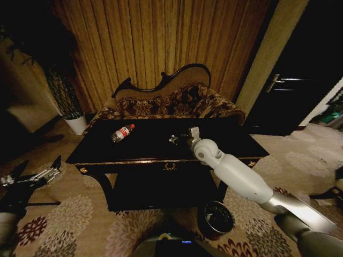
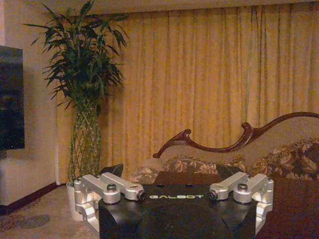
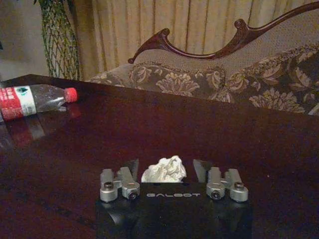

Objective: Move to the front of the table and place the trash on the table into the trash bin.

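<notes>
The black table (image 1: 225, 140) stands right in front of me. A clear bottle (image 1: 122, 133) with a red label lies on its left part, and it shows again as the bottle (image 3: 30, 99) in the right wrist view. My right gripper (image 1: 177, 139) reaches over the table's middle. Seen from its wrist, the right gripper (image 3: 166, 170) is open, with a white crumpled scrap (image 3: 164, 169) on the tabletop (image 3: 99, 139) between its fingers. The dark round trash bin (image 1: 215, 218) sits on the carpet under the table's front right. My left gripper (image 1: 36, 167) hangs open at the lower left, off the table.
A floral sofa (image 1: 171, 104) with a curved dark frame backs the table, in front of tall curtains. A potted plant (image 1: 67, 99) in a white pot stands to the far left. Patterned carpet (image 1: 69, 219) surrounds the table. A dark doorway (image 1: 300, 80) is at the right.
</notes>
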